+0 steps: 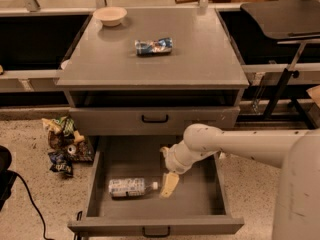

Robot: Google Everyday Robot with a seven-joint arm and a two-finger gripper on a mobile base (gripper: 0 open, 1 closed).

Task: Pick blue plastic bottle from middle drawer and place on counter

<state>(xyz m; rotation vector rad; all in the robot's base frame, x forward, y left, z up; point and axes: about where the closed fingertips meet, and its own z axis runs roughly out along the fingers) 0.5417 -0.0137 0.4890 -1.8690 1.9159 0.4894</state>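
Shifting the pale gripper (pixel 169 183), fully open, from beside the white cap (pixel 155 185) to mid-body of the clear blue-labelled plastic bottle (pixel 128 187) should centre the grasp.

warm, even overhead light; dull sheen on the counter (pixel 200 64), dark shadow under its edge; the gripper (pixel 169 183) shows pale in the dimmer drawer (pixel 200 200), beside the bottle (pixel 127 187).

White rounded arm (pixel 240 145), cream end effector (pixel 166 168) inside the middle drawer (pixel 131 156).
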